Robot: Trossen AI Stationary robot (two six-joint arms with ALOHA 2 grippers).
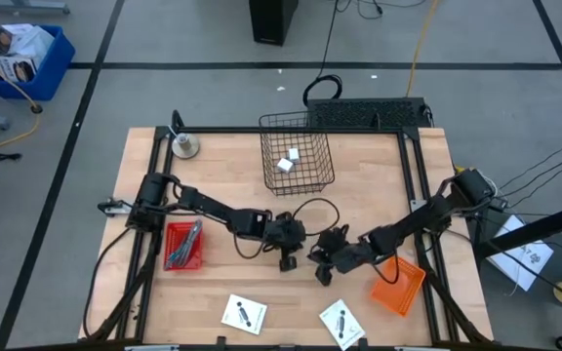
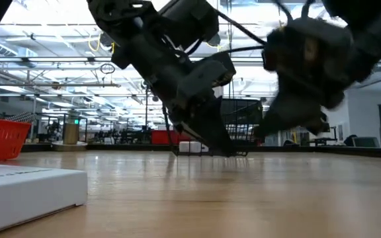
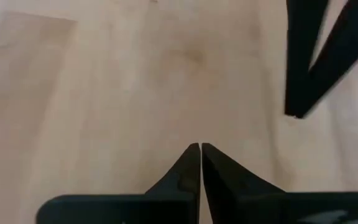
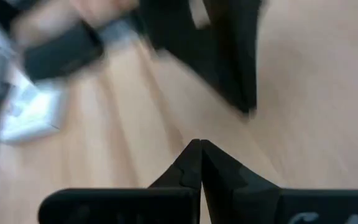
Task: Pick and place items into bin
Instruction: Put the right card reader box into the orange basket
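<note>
Nearest the front edge of the bench [image 1: 222,175] lie two white cards with black marks, one [image 1: 244,313] left of the middle and the other [image 1: 341,324] to its right, both flat on the wood and outside any container. Just behind the right card, toward the right edge, an orange tray [image 1: 399,285] sits tilted; nothing shows in it. Toward the left edge a red tray [image 1: 183,246] holds a grey metal tool [image 1: 189,238] along with other loose items that cannot be made out. At the back edge stands the black wire basket [image 1: 297,156], with two small white blocks [image 1: 289,159] on its floor. A round metal piece [image 1: 184,147] stands by the back left corner.

The left arm reaches in from the left edge, its left gripper [image 3: 200,149] low over bare wood at the bench's middle, jaws pressed together with nothing between them. The right arm reaches in from the right edge, and the right gripper [image 4: 199,144] hangs just beside the left one, its jaws likewise closed and empty. In the low view both grippers point tips down at the wood, in front of the basket.
</note>
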